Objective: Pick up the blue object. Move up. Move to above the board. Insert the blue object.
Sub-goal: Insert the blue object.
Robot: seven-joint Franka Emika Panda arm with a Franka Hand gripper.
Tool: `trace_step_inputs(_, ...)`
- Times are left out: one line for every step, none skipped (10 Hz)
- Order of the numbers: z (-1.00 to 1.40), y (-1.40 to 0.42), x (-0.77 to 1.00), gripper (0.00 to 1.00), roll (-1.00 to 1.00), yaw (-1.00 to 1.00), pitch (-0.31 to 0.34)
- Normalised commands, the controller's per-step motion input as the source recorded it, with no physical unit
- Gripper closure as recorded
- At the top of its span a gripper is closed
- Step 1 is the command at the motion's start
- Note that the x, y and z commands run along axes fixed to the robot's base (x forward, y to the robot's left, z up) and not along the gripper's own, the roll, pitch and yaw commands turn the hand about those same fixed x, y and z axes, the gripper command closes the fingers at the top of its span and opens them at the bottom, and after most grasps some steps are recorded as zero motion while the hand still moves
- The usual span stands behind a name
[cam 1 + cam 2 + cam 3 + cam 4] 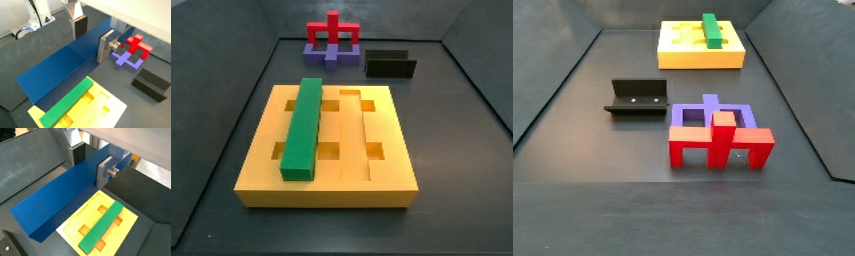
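In both wrist views my gripper [93,41] [91,165] is shut on the blue object [60,65] [60,198], a long dark-blue bar clamped between the two silver fingers. The bar hangs high over the floor, with the yellow board [110,107] [73,225] below it and partly under its far end. The board also shows in both side views [385,130] [680,50]. A green bar [303,125] [711,30] lies in one of its grooves, also seen in both wrist views [67,107] [103,225]. The gripper and the blue object are out of both side views.
A purple block with red uprights [331,45] [714,125] [127,57] stands on the dark floor beyond the board. The black fixture [390,65] [640,97] [150,82] stands beside it. Grey walls ring the floor.
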Motion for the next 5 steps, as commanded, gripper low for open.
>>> trace_step_inputs(-0.62,0.0,0.46,1.0,-0.25,-0.02,-0.087)
trace_step_inputs(-0.99,0.0,0.4,1.0,-0.03,0.0,-0.123)
trace_step_inputs(-0.99,0.0,0.33,1.0,0.06,0.08,-0.083)
trace_step_inputs(-0.93,-0.02,0.22,1.0,0.13,0.21,-0.079)
trace_step_inputs(-0.88,-0.06,0.16,1.0,0.16,0.21,-0.09)
